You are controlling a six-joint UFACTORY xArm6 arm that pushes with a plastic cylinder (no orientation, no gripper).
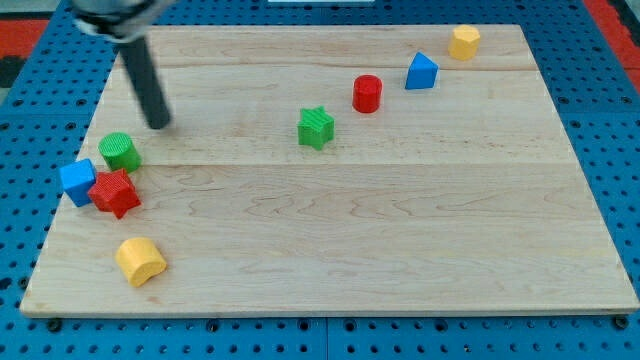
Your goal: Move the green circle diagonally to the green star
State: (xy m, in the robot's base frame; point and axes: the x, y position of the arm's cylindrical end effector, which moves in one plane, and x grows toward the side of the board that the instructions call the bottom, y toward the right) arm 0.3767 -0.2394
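Observation:
The green circle [120,151] is a short green cylinder at the view's left, on the wooden board [400,230]. The green star [316,127] sits near the board's middle, up and to the right of the circle. My tip [159,125] is the lower end of a dark rod coming down from the view's top left. It rests on the board just up and right of the green circle, a small gap apart from it, and far left of the green star.
A blue cube [77,182] and a red star [115,192] sit just below the green circle, close together. A yellow block [140,261] lies lower left. A red cylinder [367,93], a blue block [421,72] and a yellow block [464,42] run toward the top right.

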